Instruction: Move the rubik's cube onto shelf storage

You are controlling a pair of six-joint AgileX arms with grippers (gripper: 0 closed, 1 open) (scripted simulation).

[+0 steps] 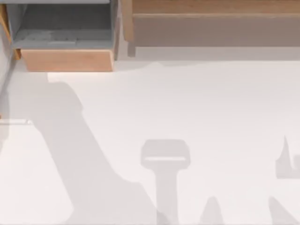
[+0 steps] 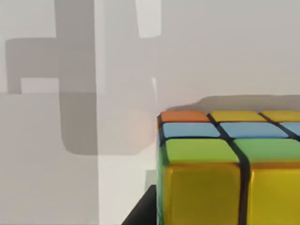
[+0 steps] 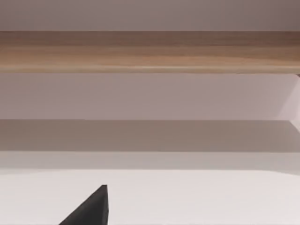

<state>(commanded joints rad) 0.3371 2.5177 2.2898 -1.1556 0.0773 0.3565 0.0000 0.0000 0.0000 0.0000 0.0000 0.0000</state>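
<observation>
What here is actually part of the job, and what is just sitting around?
Part of the job:
- rubik's cube, close in the left wrist view, held in the left gripper
- shelf storage, the long brown wooden unit at the table's far right

Just standing about:
- grey box compartment with light wood front, at the far left

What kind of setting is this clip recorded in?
Likely a rendered tabletop storage scene, not a real room: a plain white table with a long brown wooden shelf storage along its far edge, a grey box compartment with a light wood front beside it, and a rubik's cube seen close up in the left wrist view.
</observation>
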